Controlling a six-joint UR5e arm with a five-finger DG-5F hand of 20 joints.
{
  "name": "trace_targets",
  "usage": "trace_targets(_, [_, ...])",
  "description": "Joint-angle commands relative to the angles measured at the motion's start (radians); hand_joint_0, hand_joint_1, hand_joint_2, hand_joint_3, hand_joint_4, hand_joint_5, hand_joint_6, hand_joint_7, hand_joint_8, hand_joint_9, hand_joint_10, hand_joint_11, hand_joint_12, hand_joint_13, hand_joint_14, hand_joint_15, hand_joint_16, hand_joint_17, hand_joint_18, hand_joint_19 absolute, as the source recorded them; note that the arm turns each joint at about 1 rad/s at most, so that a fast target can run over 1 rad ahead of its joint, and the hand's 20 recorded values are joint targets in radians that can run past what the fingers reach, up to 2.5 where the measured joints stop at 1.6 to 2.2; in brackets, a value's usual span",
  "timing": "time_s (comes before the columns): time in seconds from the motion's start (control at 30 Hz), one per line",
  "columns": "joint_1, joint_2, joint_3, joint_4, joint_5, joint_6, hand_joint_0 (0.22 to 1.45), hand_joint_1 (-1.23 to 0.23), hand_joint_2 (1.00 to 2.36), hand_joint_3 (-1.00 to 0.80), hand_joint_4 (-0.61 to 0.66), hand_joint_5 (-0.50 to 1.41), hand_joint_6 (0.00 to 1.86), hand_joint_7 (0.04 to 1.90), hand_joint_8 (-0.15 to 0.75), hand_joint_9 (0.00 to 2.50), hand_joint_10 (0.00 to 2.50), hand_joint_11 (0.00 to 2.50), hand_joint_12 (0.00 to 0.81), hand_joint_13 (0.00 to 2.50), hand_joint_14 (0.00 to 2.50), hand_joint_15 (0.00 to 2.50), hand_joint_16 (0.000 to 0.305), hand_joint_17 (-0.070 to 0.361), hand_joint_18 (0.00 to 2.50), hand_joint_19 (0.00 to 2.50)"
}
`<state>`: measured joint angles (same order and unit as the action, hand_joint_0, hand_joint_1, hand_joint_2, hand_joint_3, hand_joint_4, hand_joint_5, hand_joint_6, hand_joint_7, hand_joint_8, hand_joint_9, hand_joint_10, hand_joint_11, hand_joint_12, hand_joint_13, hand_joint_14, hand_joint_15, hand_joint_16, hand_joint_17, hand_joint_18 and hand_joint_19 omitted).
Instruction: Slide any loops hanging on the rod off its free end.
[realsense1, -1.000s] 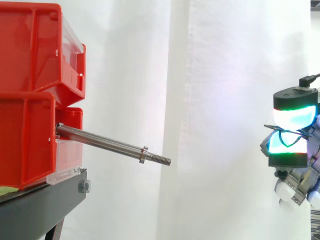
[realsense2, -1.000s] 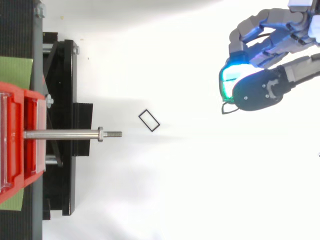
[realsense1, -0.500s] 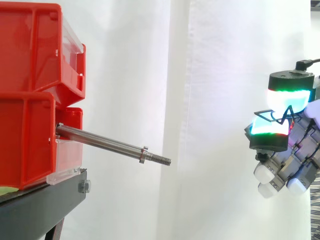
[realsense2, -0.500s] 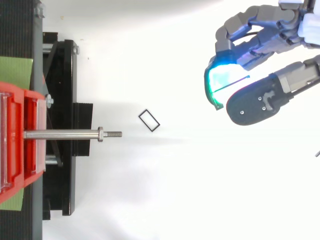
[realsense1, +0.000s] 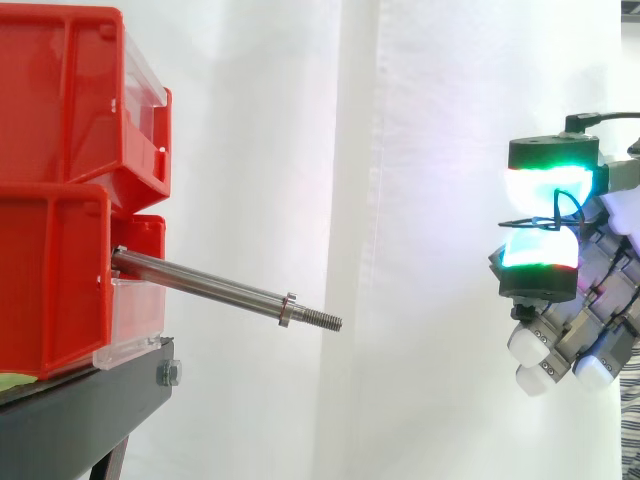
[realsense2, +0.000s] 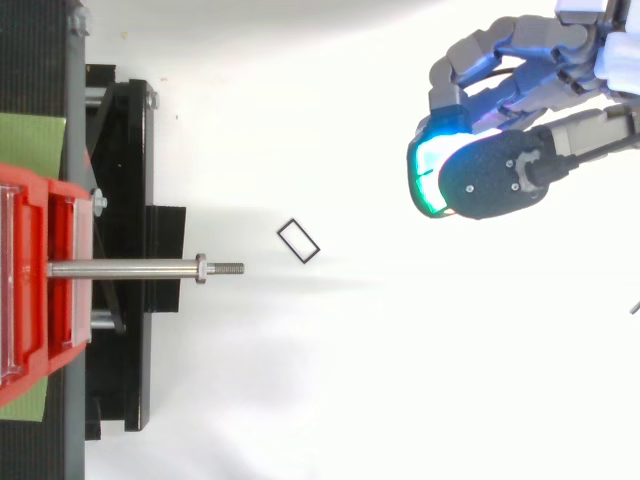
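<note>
My hand (realsense1: 585, 290) pinched a thin black wire loop (realsense1: 520, 222) between glowing pads (realsense1: 545, 183), well apart from the bare steel rod (realsense1: 210, 287); I judged slow release safest.

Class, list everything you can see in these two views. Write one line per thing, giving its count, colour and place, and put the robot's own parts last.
Bins: two, red, stacked at the left on the stand.
Stand: one, black, under the bins.
Mat: one, green, on the stand beneath the bins.
Rod: one, silver, sticking out of the lower bin; nothing hangs on it.
Loose loop: one, black, lying on the white surface just past the rod's tip.
Held loop: one, dark thin wire, far right of the rod.
Curtain: one, white, behind everything.
Hand: one, grey and black, at the right; its glowing green-cyan fingers pinch the held loop.
</note>
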<state>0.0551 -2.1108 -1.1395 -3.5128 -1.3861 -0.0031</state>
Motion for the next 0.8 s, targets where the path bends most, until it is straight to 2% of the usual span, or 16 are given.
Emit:
trace_targets(0.0, [0.0, 0.0, 0.0, 0.0, -0.001, 0.0, 0.61, -0.62, 1.01, -0.41, 0.12, -0.17, 0.79, 1.22, 0.218, 0.6, 0.0, 0.11, 0.231, 0.46, 0.0, 0.03, 0.029, 0.066, 0.41, 0.3])
trace_targets(0.07, [0.0, 0.0, 0.0, 0.0, 0.001, 0.0, 0.61, -0.71, 1.01, -0.4, 0.12, -0.18, 0.79, 1.22, 0.218, 0.58, 0.0, 0.11, 0.234, 0.45, 0.0, 0.03, 0.03, 0.067, 0.41, 0.29])
trace_targets(0.2, [0.0, 0.0, 0.0, 0.0, 0.001, 0.0, 0.64, -0.8, 1.0, -0.45, 0.12, -0.19, 0.8, 1.18, 0.224, 0.56, 0.0, 0.11, 0.237, 0.44, 0.0, 0.02, 0.031, 0.069, 0.43, 0.28])
trace_targets(0.5, [0.0, 0.0, 0.001, 0.0, 0.001, 0.0, 0.67, -0.83, 1.0, -0.5, 0.12, -0.2, 0.81, 1.14, 0.218, 0.55, 0.0, 0.1, 0.235, 0.46, 0.0, 0.02, 0.032, 0.071, 0.48, 0.26])
trace_targets(0.77, [0.002, 0.0, 0.0, 0.0, 0.001, 0.0, 0.61, -0.6, 1.0, -0.5, 0.12, -0.18, 0.8, 1.19, 0.209, 0.57, 0.0, 0.11, 0.227, 0.46, 0.0, 0.03, 0.03, 0.067, 0.44, 0.29])
